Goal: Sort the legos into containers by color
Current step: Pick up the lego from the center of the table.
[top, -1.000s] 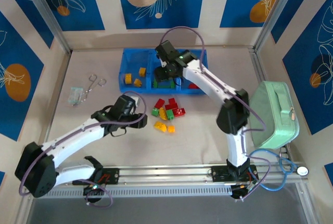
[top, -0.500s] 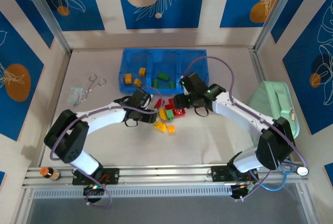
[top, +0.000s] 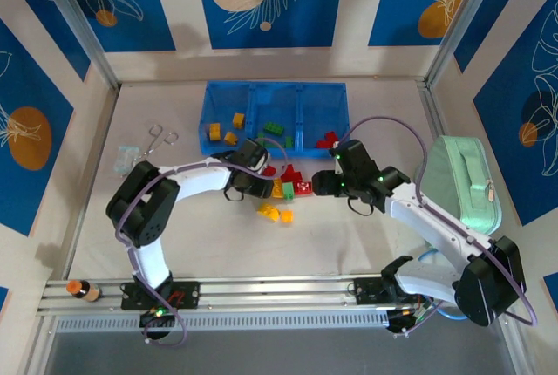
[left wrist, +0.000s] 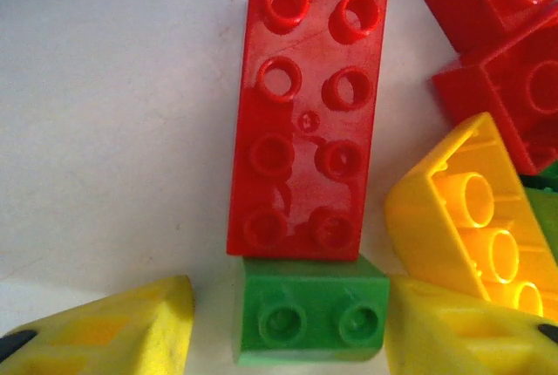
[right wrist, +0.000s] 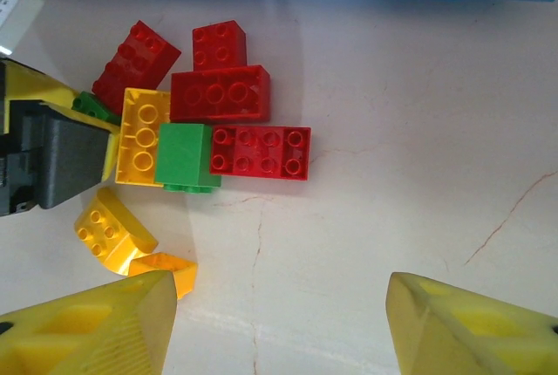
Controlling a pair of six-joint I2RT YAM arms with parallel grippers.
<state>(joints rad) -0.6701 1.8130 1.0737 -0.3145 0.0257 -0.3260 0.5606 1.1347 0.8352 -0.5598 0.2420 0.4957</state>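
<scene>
Scissors [top: 157, 137] and a clear packet [top: 129, 159] lie at the counter's [top: 349, 244] ten o'clock, well apart from the bricks. At twelve o'clock the blue tray [top: 277, 105] holds yellow legos [top: 214, 131] in its left compartment, green legos [top: 275, 128] in the middle one and red legos [top: 329, 139] in the right. At the tray's six o'clock a loose pile [top: 285, 187] of red, green and yellow pieces rests on the counter. The left fingers [left wrist: 122, 327] are down at the pile's nine o'clock edge, spread apart, with a green brick [left wrist: 311, 312] between them; the finger at its three o'clock seems to touch it, though the frame edge cuts the contact off. A red brick [left wrist: 305, 113] with eight studs butts against the green brick at its twelve o'clock, and an orange brick [left wrist: 475, 209] tilts at its two o'clock. The right fingers [right wrist: 96, 327] hang at the pile's three o'clock, spread wide, bare counter between them and nothing held. A mint case [top: 462, 183] lies at the counter's three o'clock.
</scene>
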